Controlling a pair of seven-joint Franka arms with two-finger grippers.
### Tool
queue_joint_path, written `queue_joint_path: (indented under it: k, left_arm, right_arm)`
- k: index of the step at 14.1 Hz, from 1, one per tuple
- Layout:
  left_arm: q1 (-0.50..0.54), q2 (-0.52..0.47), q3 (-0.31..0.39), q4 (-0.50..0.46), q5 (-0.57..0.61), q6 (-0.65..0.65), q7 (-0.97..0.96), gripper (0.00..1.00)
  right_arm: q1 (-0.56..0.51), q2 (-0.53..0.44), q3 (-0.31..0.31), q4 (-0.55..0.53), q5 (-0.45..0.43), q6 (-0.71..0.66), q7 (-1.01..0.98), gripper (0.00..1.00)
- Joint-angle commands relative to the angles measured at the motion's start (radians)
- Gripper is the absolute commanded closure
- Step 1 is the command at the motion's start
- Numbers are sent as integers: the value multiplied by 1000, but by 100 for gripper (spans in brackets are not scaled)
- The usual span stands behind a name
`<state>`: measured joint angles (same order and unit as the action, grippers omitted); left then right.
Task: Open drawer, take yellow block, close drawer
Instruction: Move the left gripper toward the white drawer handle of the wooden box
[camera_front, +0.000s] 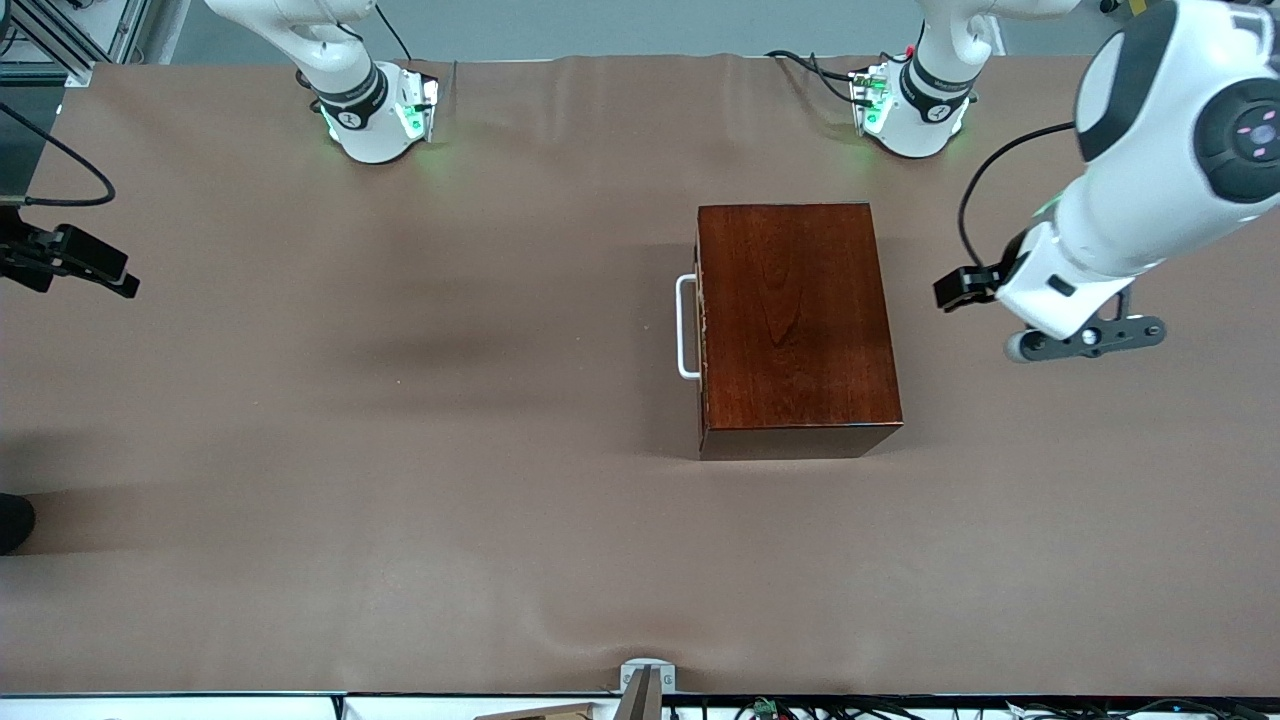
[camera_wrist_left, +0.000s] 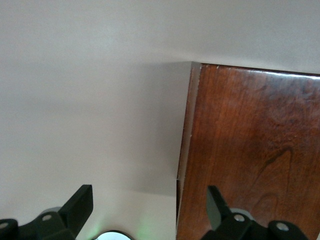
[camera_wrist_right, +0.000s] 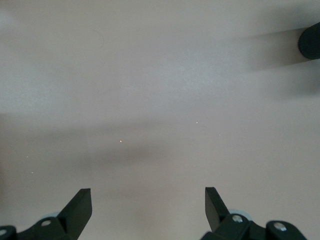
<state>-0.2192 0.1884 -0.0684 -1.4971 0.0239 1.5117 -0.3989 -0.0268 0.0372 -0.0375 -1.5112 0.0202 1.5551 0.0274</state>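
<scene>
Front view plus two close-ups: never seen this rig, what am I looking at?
Two white robot arms are bolted along one edge of a brown table, seen from a high camera facing them. The two close-ups come from cameras on each arm's wrist, looking down past its black fingers.

On the table stands a dark wooden box with its drawer shut; the white handle points toward the right arm's end.

The left gripper hangs beside the box over its corner, jaws open, holding nothing. The right gripper waits over bare table, also open and empty. No yellow block is visible.
</scene>
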Motion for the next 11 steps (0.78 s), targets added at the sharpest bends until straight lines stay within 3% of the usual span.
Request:
queue_joint_path:
  k: [1, 11]
  left_arm:
    - [-48, 31, 1, 32, 42, -10, -60, 0]
    - [-279, 184, 2, 132, 111, 2, -375, 0]
  right_arm:
    - [-18, -10, 13, 0, 3, -3, -1, 0]
    - [-19, -8, 13, 8, 3, -3, -1, 0]
